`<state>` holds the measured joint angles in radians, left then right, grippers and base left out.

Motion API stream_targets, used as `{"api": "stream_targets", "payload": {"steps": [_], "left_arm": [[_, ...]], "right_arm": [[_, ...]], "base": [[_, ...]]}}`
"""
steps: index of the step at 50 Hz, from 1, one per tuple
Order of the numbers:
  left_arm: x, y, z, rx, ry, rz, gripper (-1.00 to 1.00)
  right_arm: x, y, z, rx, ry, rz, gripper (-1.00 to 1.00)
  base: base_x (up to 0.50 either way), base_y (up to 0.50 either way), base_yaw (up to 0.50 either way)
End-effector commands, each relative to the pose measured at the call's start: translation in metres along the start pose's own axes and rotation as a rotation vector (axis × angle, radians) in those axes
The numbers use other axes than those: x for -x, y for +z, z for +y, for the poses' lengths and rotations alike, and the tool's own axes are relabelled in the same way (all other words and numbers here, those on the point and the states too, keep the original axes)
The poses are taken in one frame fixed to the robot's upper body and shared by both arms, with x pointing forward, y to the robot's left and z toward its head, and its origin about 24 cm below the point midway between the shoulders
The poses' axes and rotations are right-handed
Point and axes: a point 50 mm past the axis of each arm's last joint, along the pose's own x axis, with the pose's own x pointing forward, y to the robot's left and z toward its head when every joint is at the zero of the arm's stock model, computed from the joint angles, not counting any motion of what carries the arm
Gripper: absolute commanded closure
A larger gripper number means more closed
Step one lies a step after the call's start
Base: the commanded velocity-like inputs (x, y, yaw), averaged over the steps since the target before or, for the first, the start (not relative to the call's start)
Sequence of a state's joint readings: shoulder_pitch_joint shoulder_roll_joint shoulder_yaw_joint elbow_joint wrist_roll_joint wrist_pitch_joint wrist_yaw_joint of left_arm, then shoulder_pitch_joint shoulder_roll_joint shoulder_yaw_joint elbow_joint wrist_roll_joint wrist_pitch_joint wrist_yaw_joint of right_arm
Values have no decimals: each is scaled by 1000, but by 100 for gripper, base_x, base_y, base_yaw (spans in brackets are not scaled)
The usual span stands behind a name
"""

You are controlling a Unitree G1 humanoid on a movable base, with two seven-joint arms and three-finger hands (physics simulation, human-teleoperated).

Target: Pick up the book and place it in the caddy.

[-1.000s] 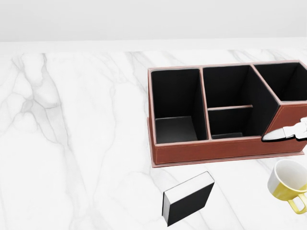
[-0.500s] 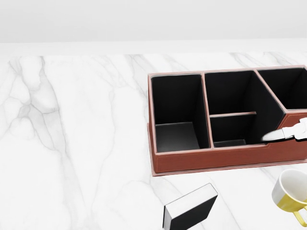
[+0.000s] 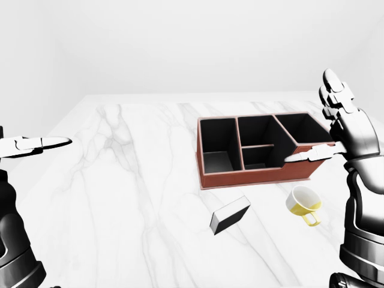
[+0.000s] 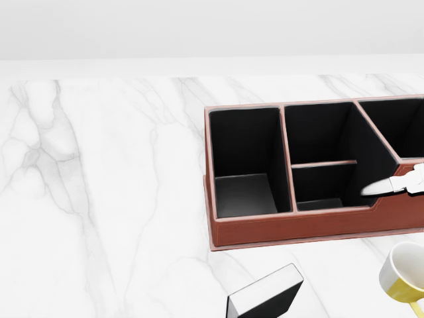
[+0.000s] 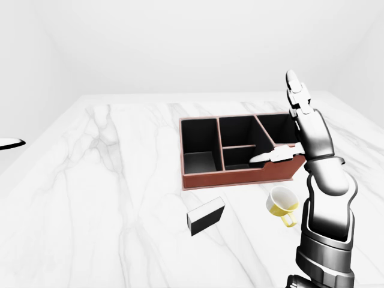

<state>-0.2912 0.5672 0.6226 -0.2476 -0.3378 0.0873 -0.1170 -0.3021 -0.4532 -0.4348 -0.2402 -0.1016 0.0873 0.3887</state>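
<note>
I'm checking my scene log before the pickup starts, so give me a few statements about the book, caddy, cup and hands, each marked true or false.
1. The book lies on the marble table, outside the caddy. True.
2. The right hand grips the book. False: it is raised with fingers open beside the caddy, holding nothing.
3. A yellow cup stands on the table below the caddy in the left-eye view. True.
4. The cup sits inside a caddy compartment. False: all visible compartments look empty.
5. The left hand is open and far from the book, at the left edge of the left-eye view. True.
</note>
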Motion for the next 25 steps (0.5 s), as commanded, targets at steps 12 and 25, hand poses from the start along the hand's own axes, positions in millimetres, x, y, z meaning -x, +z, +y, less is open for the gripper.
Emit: {"api": "stream_targets", "payload": {"steps": [12, 25], "left_arm": [[0, 1, 0, 0, -1, -2, -100], [0, 4, -1, -5, -7, -15, -100]], "right_arm": [[0, -4, 3, 49, 15, 35, -100], [22, 9, 9, 338, 120, 91, -100]], "base": [[0, 0, 0], [0, 0, 0]]}}
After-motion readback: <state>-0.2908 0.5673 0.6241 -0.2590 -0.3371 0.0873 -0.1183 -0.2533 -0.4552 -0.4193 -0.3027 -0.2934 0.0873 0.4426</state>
